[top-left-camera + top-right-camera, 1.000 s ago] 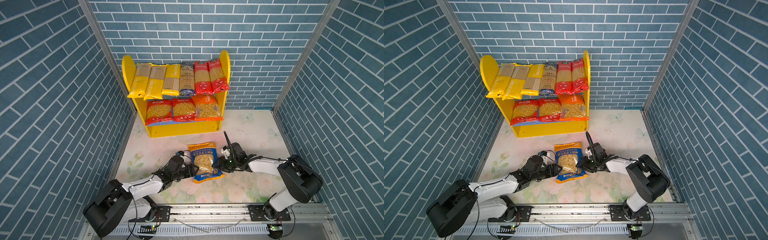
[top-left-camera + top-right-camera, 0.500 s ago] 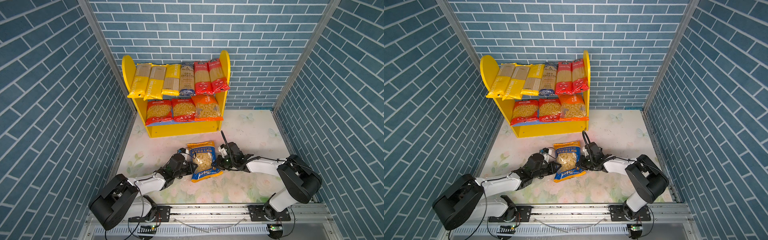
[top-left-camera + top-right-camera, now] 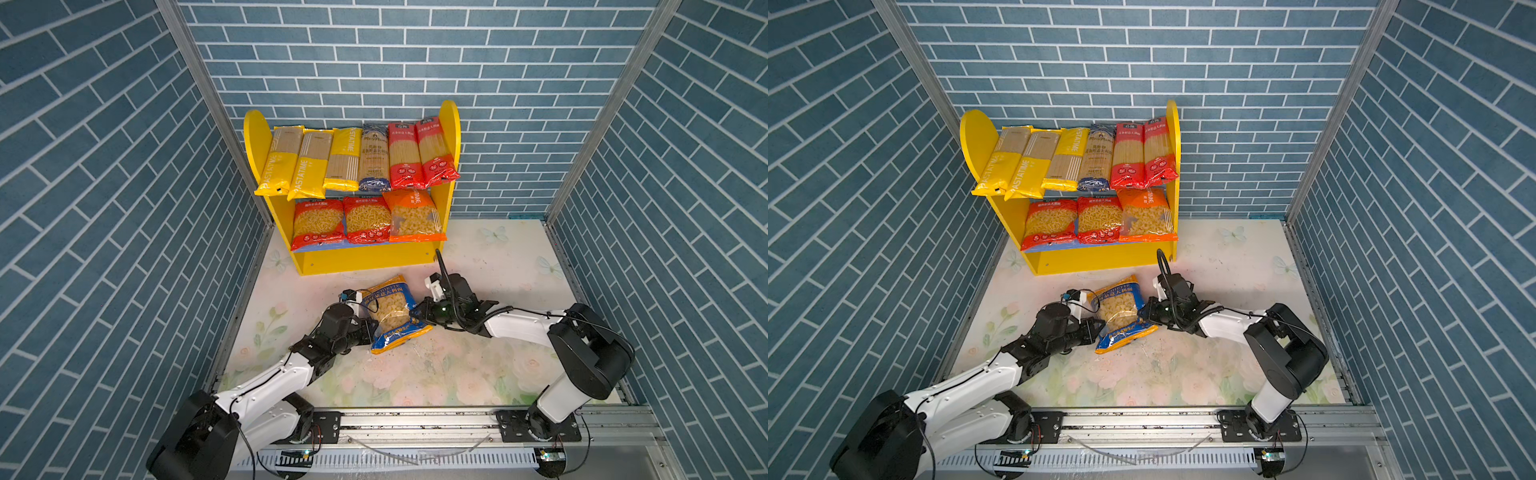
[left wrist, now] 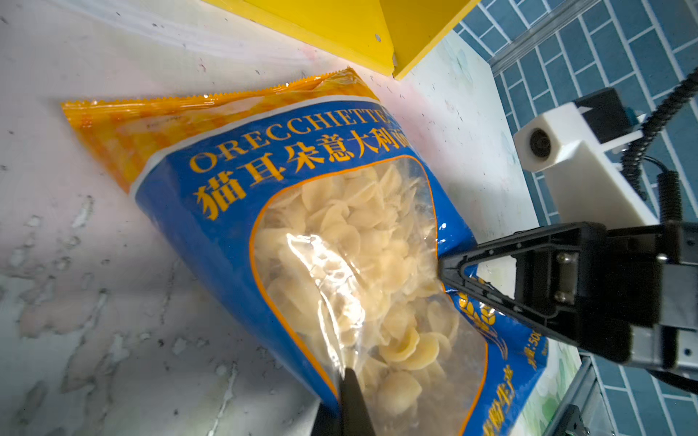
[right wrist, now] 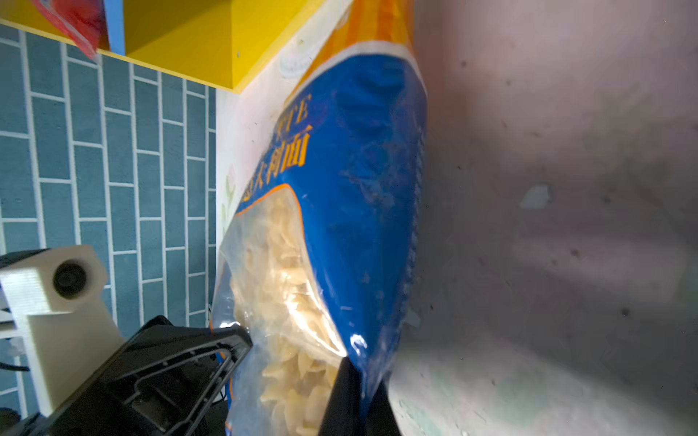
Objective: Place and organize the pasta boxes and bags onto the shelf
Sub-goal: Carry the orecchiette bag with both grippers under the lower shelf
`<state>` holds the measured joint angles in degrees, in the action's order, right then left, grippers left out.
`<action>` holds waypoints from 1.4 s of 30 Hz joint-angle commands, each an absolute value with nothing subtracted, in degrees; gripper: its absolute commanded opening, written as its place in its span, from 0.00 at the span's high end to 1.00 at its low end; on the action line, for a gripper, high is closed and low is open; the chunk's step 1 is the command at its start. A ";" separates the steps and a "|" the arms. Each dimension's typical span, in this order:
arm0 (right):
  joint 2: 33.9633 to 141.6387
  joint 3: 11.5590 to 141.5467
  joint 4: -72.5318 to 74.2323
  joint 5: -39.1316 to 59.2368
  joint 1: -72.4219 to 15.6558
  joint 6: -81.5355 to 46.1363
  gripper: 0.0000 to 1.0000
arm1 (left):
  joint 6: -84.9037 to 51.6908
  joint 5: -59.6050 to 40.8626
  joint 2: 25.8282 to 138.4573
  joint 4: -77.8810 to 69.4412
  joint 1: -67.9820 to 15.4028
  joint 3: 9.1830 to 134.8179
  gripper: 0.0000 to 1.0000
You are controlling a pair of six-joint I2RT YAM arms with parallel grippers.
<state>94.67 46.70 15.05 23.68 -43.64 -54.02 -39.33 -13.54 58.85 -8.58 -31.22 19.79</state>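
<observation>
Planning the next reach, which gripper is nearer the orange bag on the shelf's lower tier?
Right. The right gripper is in front of the orange bag; the left gripper is farther out and leftward, across the orecchiette bag.

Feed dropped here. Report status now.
Both shut on blue-orange bag: left pincer, right pincer, opposite sides. Bag low, in front of shelf. Both tiers look full.

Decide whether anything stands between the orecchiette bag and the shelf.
No object lies on the table between the orecchiette bag and the shelf; two red bags and an orange bag crowd its lower tier.
</observation>
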 commanded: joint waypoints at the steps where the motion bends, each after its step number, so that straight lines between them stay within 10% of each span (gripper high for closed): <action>1: 96.21 50.19 21.45 20.38 -44.32 -53.01 1.00 | -36.76 -14.06 57.41 -7.74 -29.68 21.98 1.00; 19: 102.39 47.13 53.58 4.92 -50.27 -50.93 1.00 | -29.59 -17.23 55.18 -9.35 -23.79 27.09 1.00; 42: 122.09 67.68 55.51 -8.96 -46.87 -47.37 1.00 | -20.08 -7.84 78.49 -20.52 -17.93 36.68 1.00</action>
